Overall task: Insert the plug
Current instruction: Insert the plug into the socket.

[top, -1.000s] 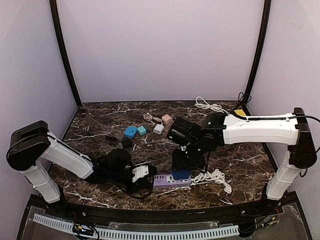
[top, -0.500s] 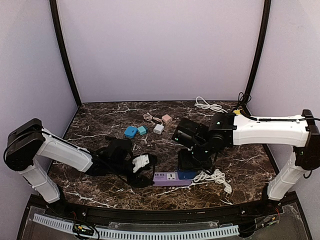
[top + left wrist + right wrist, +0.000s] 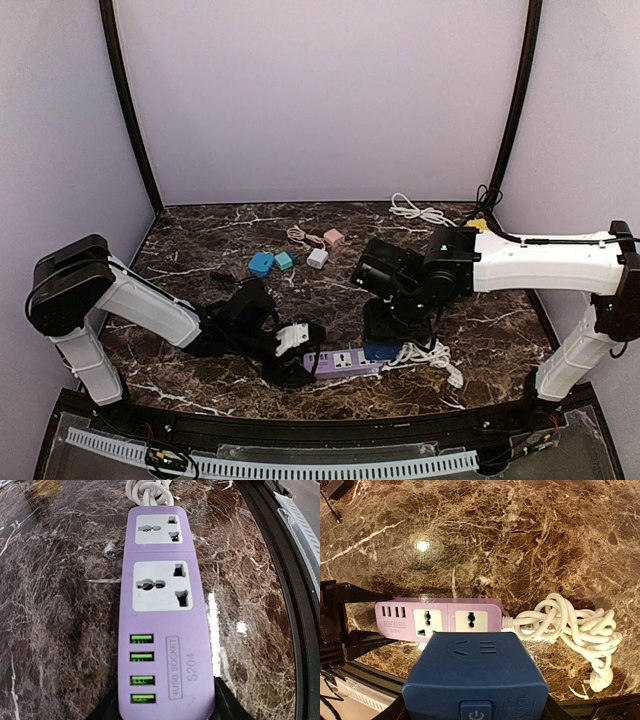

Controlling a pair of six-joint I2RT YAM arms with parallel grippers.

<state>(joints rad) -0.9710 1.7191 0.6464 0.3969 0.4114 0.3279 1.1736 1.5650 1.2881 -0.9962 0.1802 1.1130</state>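
Top external view: the left gripper (image 3: 306,360), closed a second ago, has sprung apart and now straddles the USB end of the strip (image 3: 165,605). Whether it is squeezing or only bracketing, I cannot tell, but it looks like bracing for the push. The right gripper (image 3: 382,338) is grasping the plug (image 3: 475,675), now hovering, with the strip just beneath and beyond. No containers here, and both sockets (image 3: 157,585) sit empty.
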